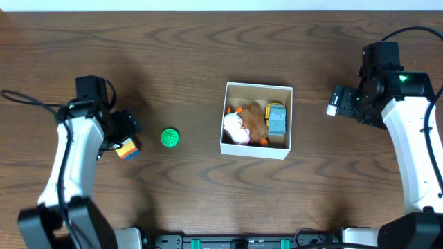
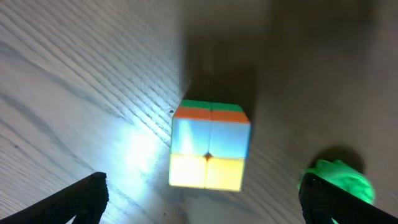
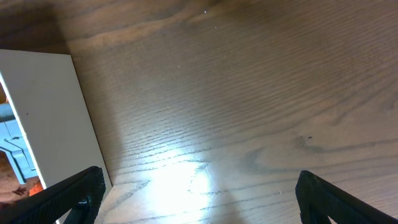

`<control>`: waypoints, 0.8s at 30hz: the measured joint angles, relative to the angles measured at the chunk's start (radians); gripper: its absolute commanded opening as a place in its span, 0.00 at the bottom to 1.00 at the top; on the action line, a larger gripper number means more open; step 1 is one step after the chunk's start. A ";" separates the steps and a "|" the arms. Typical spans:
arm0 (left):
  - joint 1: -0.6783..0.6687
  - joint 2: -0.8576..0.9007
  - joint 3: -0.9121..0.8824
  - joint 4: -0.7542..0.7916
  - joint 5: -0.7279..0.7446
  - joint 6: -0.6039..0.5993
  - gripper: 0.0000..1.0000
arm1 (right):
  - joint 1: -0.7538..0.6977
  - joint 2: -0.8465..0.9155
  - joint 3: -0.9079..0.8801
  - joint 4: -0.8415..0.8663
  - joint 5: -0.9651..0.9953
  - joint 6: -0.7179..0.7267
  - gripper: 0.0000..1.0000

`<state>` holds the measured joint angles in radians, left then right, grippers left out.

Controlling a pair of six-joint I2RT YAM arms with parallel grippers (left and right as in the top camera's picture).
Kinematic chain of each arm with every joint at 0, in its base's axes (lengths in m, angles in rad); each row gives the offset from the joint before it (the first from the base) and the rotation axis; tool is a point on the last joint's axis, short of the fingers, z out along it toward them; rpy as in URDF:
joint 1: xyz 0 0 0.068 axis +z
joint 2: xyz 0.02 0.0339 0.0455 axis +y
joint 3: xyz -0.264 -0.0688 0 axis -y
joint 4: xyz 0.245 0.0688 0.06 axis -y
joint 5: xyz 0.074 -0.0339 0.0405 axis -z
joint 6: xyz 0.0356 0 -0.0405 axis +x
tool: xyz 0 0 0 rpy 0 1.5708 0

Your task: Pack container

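The container [image 1: 255, 150] sits in the middle of the table [image 1: 208, 48] and already holds a brown and white soft toy [image 1: 246, 124] and a grey-blue toy truck [image 1: 276, 119], with some bare cardboard along its far wall. Two pieces lie outside it. A small colour cube [image 2: 210, 147] is well to the left of the container, and a round green piece [image 1: 169, 137] lies between the cube and the container. The step in hand looks like fetching the cube. The left gripper [image 2: 200, 202] hangs over it with its fingers spread wide, one on each side of the cube and touching nothing. The right gripper [image 3: 199, 199] is just to the right of the container, also spread wide and empty over bare wood. The next move probably calls for the left gripper to come down squarely over the cube and pinch two flat opposite faces. It would then lift the cube clear and carry it past the green piece without knocking it. The container is fairly full, so the free strip by the far wall seems the likeliest place to let go.
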<state>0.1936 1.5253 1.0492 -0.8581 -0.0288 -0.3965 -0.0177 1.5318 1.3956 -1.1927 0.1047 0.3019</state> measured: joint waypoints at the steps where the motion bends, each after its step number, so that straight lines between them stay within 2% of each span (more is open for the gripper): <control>1: 0.000 0.026 0.000 0.002 0.000 0.000 0.98 | 0.000 0.000 0.000 0.000 0.000 0.000 0.99; 8: 0.000 0.165 0.000 0.025 0.052 0.031 0.98 | 0.000 0.000 0.000 0.000 0.000 -0.003 0.99; 15: 0.000 0.220 0.000 0.034 0.076 0.045 0.99 | 0.000 0.000 0.000 -0.007 0.000 -0.011 0.99; 20: 0.000 0.222 0.000 0.038 0.079 0.053 0.86 | 0.000 0.000 0.000 -0.015 0.000 -0.016 0.99; 24: 0.000 0.222 0.000 0.036 0.082 0.056 0.81 | 0.000 0.000 0.000 -0.019 0.000 -0.019 0.99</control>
<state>0.1940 1.7470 1.0492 -0.8223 0.0528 -0.3408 -0.0177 1.5318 1.3956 -1.2121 0.1047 0.2832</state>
